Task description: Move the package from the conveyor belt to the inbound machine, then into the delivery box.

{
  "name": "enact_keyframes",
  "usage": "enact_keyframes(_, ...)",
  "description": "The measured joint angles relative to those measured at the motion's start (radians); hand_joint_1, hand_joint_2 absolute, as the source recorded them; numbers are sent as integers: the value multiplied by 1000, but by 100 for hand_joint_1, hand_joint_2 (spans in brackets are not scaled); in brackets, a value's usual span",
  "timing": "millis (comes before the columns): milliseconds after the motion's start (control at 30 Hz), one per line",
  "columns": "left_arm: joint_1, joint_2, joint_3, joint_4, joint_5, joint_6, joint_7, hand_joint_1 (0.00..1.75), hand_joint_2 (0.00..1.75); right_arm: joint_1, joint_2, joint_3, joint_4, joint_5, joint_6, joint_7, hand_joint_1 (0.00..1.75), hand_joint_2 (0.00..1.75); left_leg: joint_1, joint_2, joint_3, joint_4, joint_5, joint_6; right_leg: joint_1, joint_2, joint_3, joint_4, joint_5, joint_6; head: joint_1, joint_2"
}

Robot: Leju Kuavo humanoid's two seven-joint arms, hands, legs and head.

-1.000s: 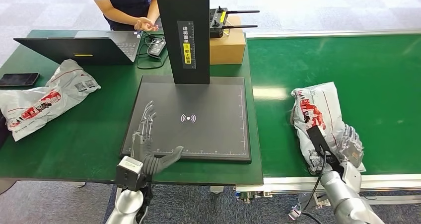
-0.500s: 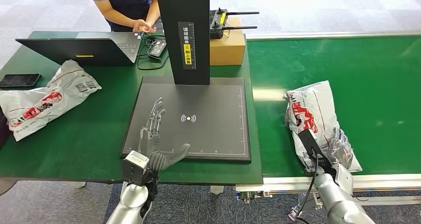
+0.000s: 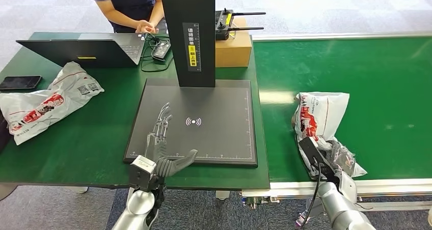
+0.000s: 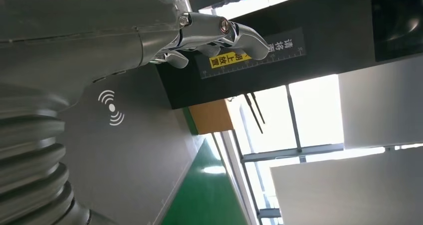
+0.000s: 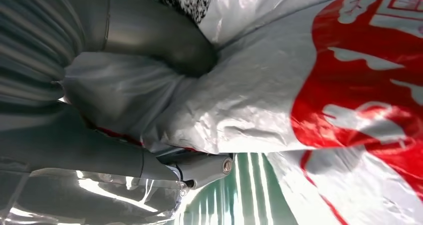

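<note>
Right hand point(image 3: 336, 161) grips the white-and-red package point(image 3: 320, 119) on the green conveyor belt point(image 3: 377, 77); left hand point(image 3: 159, 138) hovers empty, fingers spread, over the inbound machine point(image 3: 224, 112).

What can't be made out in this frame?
- Head view: right hand is curled into the bunched package, so its fingers are hidden.
- Head view: text on the package label is too small to read.
- Head view: the person is cut off by the top edge.

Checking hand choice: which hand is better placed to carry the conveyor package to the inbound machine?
Right. The right hand already grips the package on the belt; the left hand hovers open over the inbound machine's pad.
</note>
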Motion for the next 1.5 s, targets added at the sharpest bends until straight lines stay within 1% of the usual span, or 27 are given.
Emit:
enact_keyframes(167, 5, 4, 0, 0, 2, 13, 0, 0, 175, 3, 4, 1, -33, 2, -22, -14, 156, 175, 0, 0, -1, 0, 0, 0, 0, 0, -1, 0, 0, 0, 0, 0)
enact_keyframes(267, 11, 5, 0, 0, 0, 20, 0, 0, 175, 6, 8, 5, -54, 13, -42, -13, 151, 175, 0, 0, -2, 0, 0, 0, 0, 0, -2, 0, 0, 0, 0, 0)
enact_keyframes(400, 24, 7, 1, -2, -9, 28, 0, 0, 175, 8, 10, 18, -92, 41, -106, -10, 152, 175, 0, 0, -3, -1, 0, 0, 0, 0, -3, 0, 0, 0, 0, 0)
enact_keyframes(500, 34, 7, 8, -8, -30, 29, 0, 0, 175, 12, 16, 25, -170, 131, -151, 10, 152, 175, 0, 0, -4, -1, 0, 0, 0, 0, -4, 1, 0, 0, 0, 0)
enact_keyframes(567, 40, 7, 17, -14, -46, 29, 0, 0, 175, 8, 24, 26, -240, 204, -165, 8, 150, 175, 0, 0, -5, 0, 0, 0, 0, 0, -4, 1, 0, 0, 0, 0)
enact_keyframes(667, 49, 6, 32, -27, -59, 34, 0, 0, 175, -3, 41, 27, -329, 244, -170, -31, 154, 175, 0, -1, -5, 0, 0, 0, 0, 0, -5, 1, 0, 0, 0, 0)
enact_keyframes(800, 66, 5, 49, -49, -62, 49, 0, 0, 175, -20, 72, 48, -428, 248, -170, -103, 160, 175, 0, -1, -5, -1, 1, -1, 0, 0, -5, 1, 0, 0, 0, 0)
enact_keyframes(900, 73, 5, 54, -61, -62, 55, 0, 0, 175, -26, 103, 78, -498, 256, -170, -147, 161, 175, 0, -1, -5, -1, 1, -1, 0, 0, -5, 1, 0, 0, 0, 0)
enact_keyframes(1000, 74, 5, 55, -68, -59, 58, 0, 0, 175, -24, 136, 118, -563, 267, -171, -172, 162, 175, 0, -1, -5, -1, 1, -1, 0, 0, -5, 1, 0, 0, 0, 0)
enact_keyframes(1067, 74, 5, 55, -70, -55, 63, 0, 0, 175, -20, 155, 152, -605, 273, -171, -180, 159, 175, 0, -1, -5, -1, 1, -1, 0, 0, -6, 1, 0, 0, 0, 0)
enact_keyframes(1200, 71, 5, 55, -70, -52, 66, 0, 0, 175, -6, 184, 247, -661, 252, -171, -184, 156, 175, 0, -1, -6, -1, 1, -1, 0, 0, -6, 1, 0, 0, 0, 0)
enact_keyframes(1267, 70, 5, 56, -70, -56, 63, 0, 0, 175, -5, 191, 307, -664, 234, -171, -177, 157, 175, 0, -1, -6, -1, 1, -1, 0, 0, -6, 1, 0, 0, 0, 0)
enact_keyframes(1367, 65, 5, 56, -70, -62, 58, 0, 0, 175, -10, 204, 400, -659, 254, -171, -142, 156, 175, 0, 0, -6, -1, 1, -1, 0, 0, -6, 1, 0, 0, 0, 0)
enact_keyframes(1500, 57, 5, 53, -70, -59, 65, 0, 0, 175, -46, 220, 519, -609, 268, -171, -105, 154, 175, 0, -1, -6, -1, 1, -1, 0, 0, -6, 1, 0, 0, 0, 0)
